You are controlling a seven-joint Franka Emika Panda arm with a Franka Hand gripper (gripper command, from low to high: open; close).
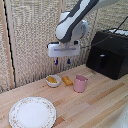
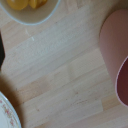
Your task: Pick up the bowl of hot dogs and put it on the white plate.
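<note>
The hot dog bowl point(image 1: 53, 80) is a small white bowl holding yellow-orange hot dogs point(image 1: 51, 79); it stands on the wooden table toward the back. My gripper point(image 1: 63, 62) hangs above the table, a little above the bowl and toward the exterior view's right of it, with its blue-tipped fingers apart and empty. The white plate point(image 1: 32, 112) with a floral rim lies at the front, on the exterior view's left. In the wrist view the bowl point(image 2: 30, 12) shows at one corner and the plate's rim point(image 2: 6, 114) at another; a dark fingertip shows at the left edge.
A loose orange food piece point(image 1: 67, 80) lies beside the bowl. A pink cup point(image 1: 80, 83) stands on the exterior view's right of it and fills one side of the wrist view point(image 2: 117, 55). A black appliance point(image 1: 109, 52) stands at the back right.
</note>
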